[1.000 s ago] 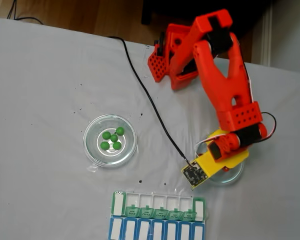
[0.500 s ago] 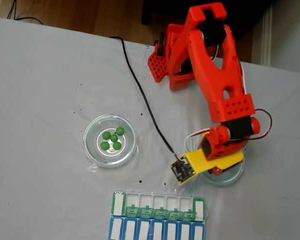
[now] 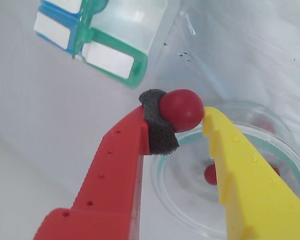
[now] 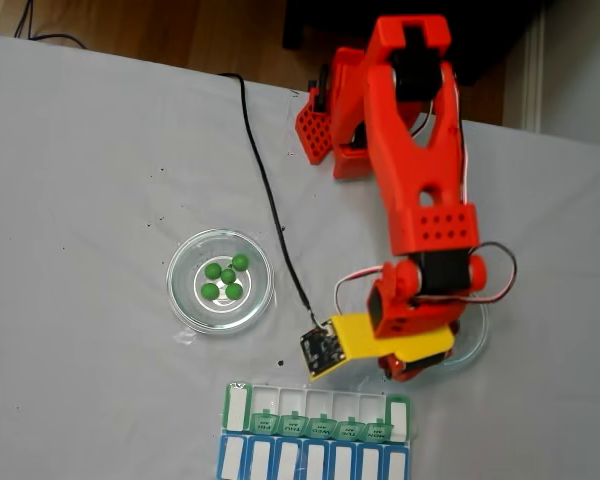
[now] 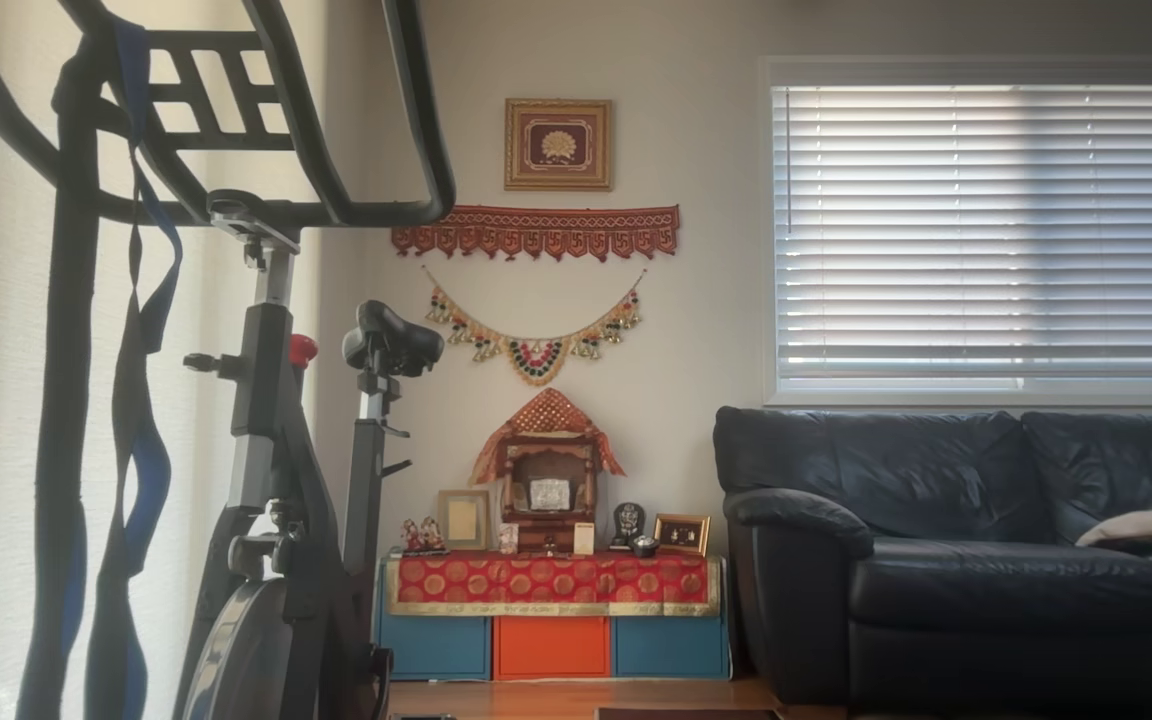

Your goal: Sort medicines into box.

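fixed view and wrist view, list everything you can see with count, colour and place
green balls: five, glossy green, in the left glass dish, fixed view
red ball: one, dark red, pinched between the fingers
other red balls: dark red, in the right glass dish below; count unclear
green-lidded organizer row: one, bottom edge, several lids open
blue-lidded row: one, just below it
black cable: one, across the white tablecloth
arm: one, orange-red
gripper: red finger with a foam pad, yellow finger

Day labels on the box lids are too blurred to read.
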